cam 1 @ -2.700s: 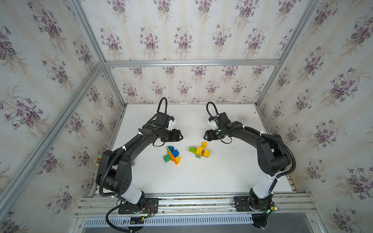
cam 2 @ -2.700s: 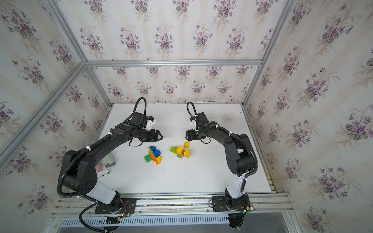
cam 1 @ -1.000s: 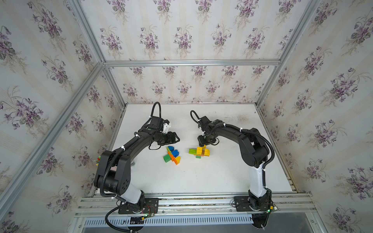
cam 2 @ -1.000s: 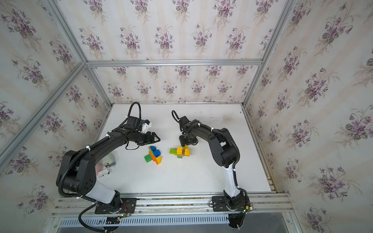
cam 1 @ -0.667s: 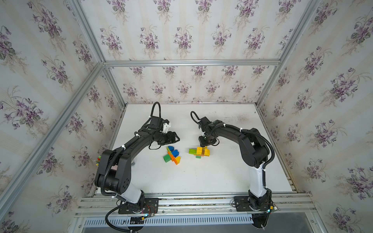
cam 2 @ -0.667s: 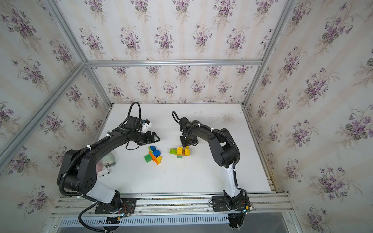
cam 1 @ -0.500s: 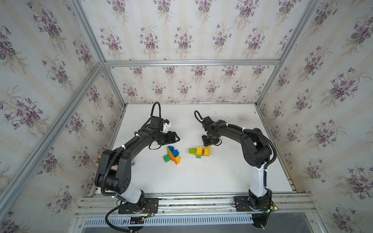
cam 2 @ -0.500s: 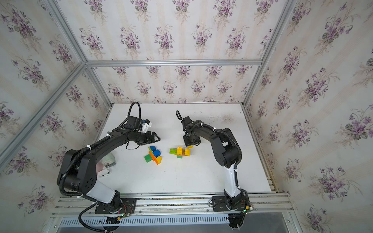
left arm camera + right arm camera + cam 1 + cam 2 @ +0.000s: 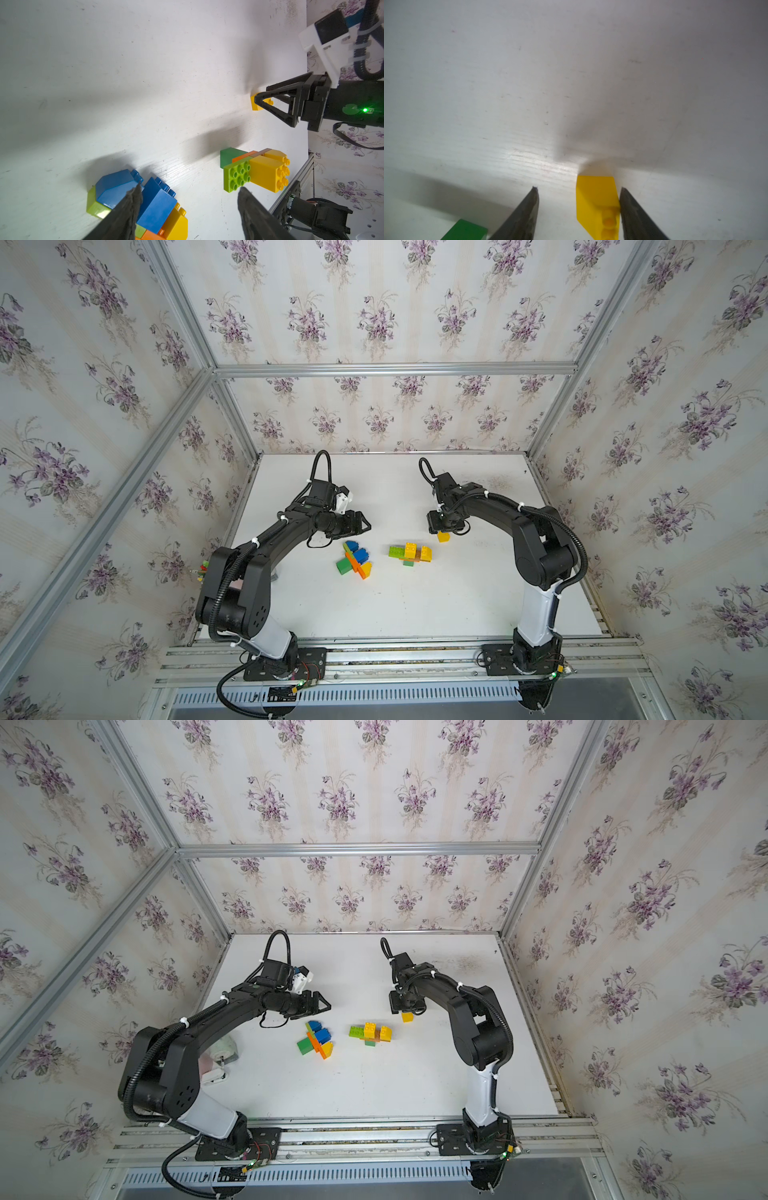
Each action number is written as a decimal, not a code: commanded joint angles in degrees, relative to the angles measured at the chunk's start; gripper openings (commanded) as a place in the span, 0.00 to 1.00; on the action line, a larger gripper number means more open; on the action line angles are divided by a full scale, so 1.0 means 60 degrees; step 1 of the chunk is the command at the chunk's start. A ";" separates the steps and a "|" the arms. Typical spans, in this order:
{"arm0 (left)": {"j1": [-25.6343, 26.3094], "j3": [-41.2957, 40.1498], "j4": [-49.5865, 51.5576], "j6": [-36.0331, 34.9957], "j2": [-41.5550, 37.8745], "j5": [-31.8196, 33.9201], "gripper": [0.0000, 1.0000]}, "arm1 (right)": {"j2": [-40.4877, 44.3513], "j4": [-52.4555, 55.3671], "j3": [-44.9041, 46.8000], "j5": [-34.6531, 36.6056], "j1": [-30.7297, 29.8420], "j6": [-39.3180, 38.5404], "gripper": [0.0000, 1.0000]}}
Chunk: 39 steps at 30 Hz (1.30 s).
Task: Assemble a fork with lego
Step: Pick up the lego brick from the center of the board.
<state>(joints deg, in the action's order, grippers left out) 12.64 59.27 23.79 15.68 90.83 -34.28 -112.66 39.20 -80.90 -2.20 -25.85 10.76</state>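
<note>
Straddles the yellow brick (image 9: 596, 199) with right claw (image 9: 578, 190) parted, just beside the green-and-yellow stack (image 9: 409, 552) on the worktop (image 9: 415, 605) (brick hugging one side, gap at the other). Risks shoving or tipping it if closed off-centre. Hangs left claw (image 9: 189, 188) wide and empty, near the blue-and-orange stack.

Looks like a robotics lab test booth, not a lived-in room. Boxed in by flat panels of purple-flowered wallpaper (image 9: 374, 302) held in bare aluminium framing (image 9: 395, 369). Inside, a plain white table (image 9: 395, 605). Bolted to a slotted metal rail (image 9: 395, 655) along its front: a black left arm (image 9: 249, 572) and right arm (image 9: 540, 556), with loose cables (image 9: 232, 693) and a small lit circuit board (image 9: 291, 691) exposed.
</note>
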 commanded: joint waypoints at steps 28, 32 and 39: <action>-0.0013 -0.0166 -0.0190 0.0104 -0.0006 -0.0614 0.76 | 0.0045 -0.0462 0.0700 -0.0981 0.0492 -0.1160 0.63; -0.0013 -0.0164 -0.0186 0.0081 -0.0020 -0.0651 0.76 | 0.0324 -0.0446 0.1042 -0.1200 0.0471 -0.0979 0.63; -0.0013 -0.0304 -0.0237 0.0081 -0.0138 -0.0750 0.76 | 0.1269 -0.0692 0.2265 -0.1092 0.0425 -0.0643 0.61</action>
<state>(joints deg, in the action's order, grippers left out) 12.62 57.74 23.38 16.40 90.45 -37.71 -106.87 35.73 -68.69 -9.47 -23.11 5.32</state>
